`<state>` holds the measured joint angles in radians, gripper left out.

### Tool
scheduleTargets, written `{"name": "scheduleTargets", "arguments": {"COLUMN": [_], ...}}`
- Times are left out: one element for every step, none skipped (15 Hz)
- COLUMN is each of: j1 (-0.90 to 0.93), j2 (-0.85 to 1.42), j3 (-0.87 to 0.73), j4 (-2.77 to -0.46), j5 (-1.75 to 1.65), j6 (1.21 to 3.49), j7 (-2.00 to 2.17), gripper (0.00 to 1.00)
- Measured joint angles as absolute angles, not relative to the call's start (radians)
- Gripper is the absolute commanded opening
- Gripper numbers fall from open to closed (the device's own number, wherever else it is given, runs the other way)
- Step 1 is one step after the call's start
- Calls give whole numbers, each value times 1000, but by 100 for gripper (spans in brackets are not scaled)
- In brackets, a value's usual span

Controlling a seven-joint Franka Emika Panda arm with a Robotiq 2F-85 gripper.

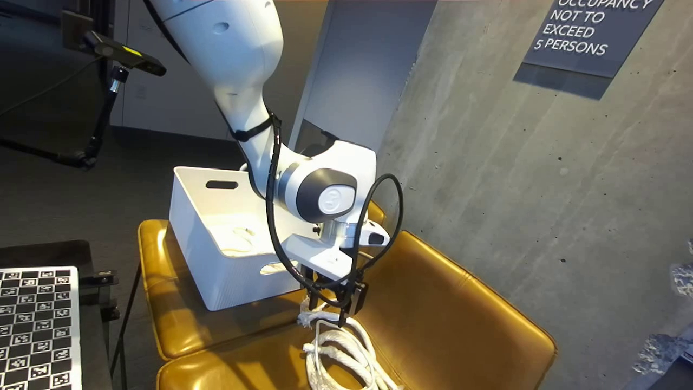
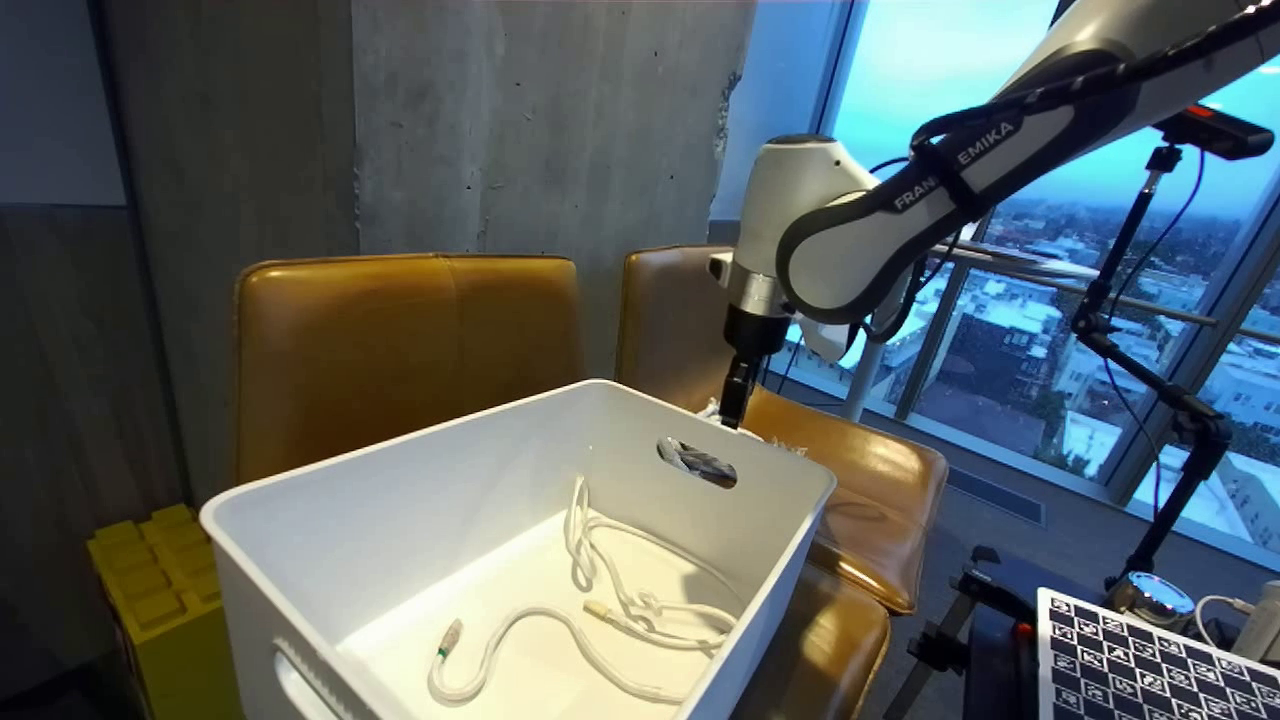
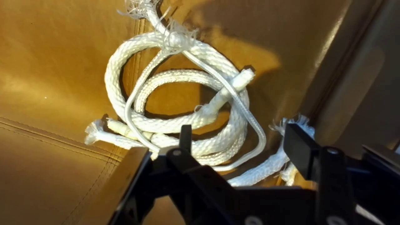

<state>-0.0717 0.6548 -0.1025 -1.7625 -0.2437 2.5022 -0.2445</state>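
Observation:
My gripper [image 3: 240, 140] stands open, its black fingers [image 3: 300, 153] wide apart, above a coiled white rope [image 3: 218, 147] in the wrist view. Thick loops, a thinner white cord and frayed ends make up the coil. A bluish-white rope end [image 3: 262, 168] runs between the fingers and passes partly behind the right one; nothing is gripped. In an exterior view the gripper [image 1: 328, 313] hangs pointing down over the near end of the rope [image 1: 346, 352], which lies on a tan leather chair [image 1: 260, 352]. Whether a fingertip touches the rope I cannot tell.
A white bin [image 2: 400, 455] with handle slots stands beside the gripper on a neighbouring chair seat; thin white cords [image 2: 560, 630] lie inside. Chair backrests [image 1: 449, 314] and a concrete wall [image 1: 514, 189] rise alongside. A patterned board [image 1: 38, 325] and a camera stand [image 1: 100, 119] are nearby.

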Motion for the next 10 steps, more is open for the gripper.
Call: {"name": "scheduleTargets", "arguments": {"j1": [-82,-90,-95,-97,-98,-98,-98,-100,-102,-104], "j2": [655,655,656,659,663,669,676,683,690,696], "j3": [-88,-76,-67,-61,-58,-58,-58,-58,-58,-58], "j4": [-1766,-1772,-1778,-1784,-1788,-1790,-1790,-1789,-1788,-1786], "j5": [-242,-241,-240,-240,-240,-241,-241,-241,-241,-241], "j6": [2502,2502,2503,2503,2503,2503,2503,2503,2503,2503], "j7": [-258,-271,-280,-286,-289,-292,-295,-297,-299,-301], "gripper": [73,71,72,72,72,72,73,72,71,71]}}
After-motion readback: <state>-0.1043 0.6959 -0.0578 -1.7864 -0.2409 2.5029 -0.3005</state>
